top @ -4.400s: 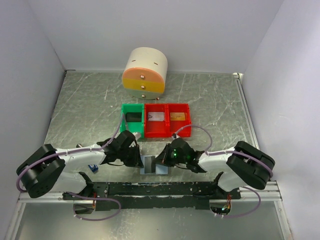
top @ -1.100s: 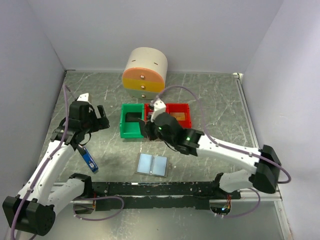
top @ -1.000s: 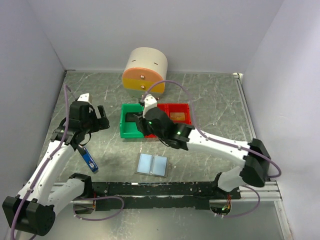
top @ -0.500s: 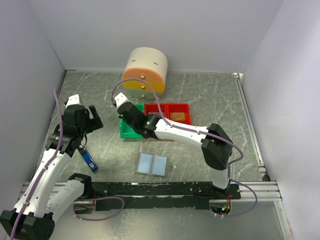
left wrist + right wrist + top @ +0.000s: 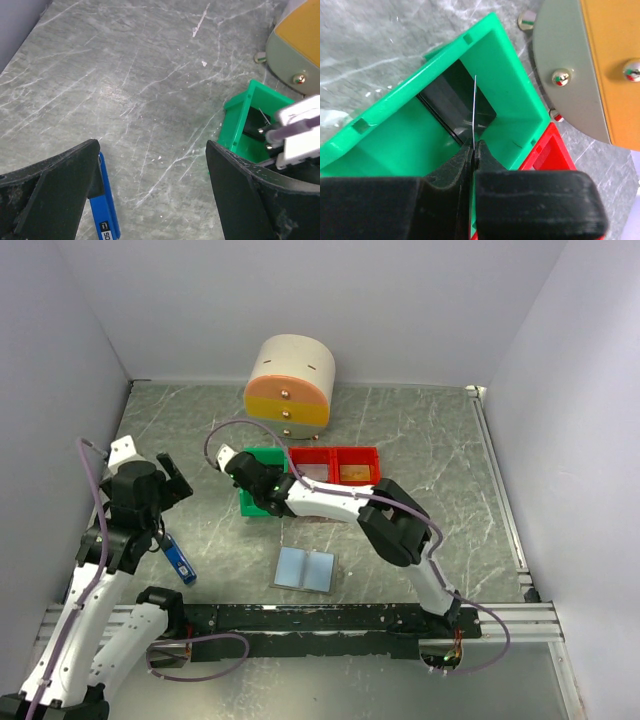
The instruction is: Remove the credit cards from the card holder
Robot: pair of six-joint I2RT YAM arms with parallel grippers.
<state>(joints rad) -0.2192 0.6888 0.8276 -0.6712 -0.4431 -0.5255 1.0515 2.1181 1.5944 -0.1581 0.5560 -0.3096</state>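
Note:
The card holder (image 5: 305,569) lies open and flat near the front edge, its pale blue inside facing up. My right gripper (image 5: 472,145) (image 5: 248,474) is shut on a thin credit card (image 5: 475,105), seen edge-on and held upright over the green bin (image 5: 510,100) (image 5: 258,506). A black card (image 5: 450,107) lies flat inside that bin. A silver card (image 5: 312,473) and a gold card (image 5: 352,472) lie in the two red bins. My left gripper (image 5: 152,170) (image 5: 165,483) hangs open and empty over bare table at the left.
A narrow blue-and-black stick (image 5: 180,560) (image 5: 107,215) lies on the table below my left gripper. A round cream, orange and yellow drawer unit (image 5: 290,385) stands behind the bins. The right arm stretches across the red bins (image 5: 335,480). White walls close in the table.
My right gripper has moved back with the card, from near the card holder to above the green bin. The left arm has drawn back toward the left wall, its gripper now open.

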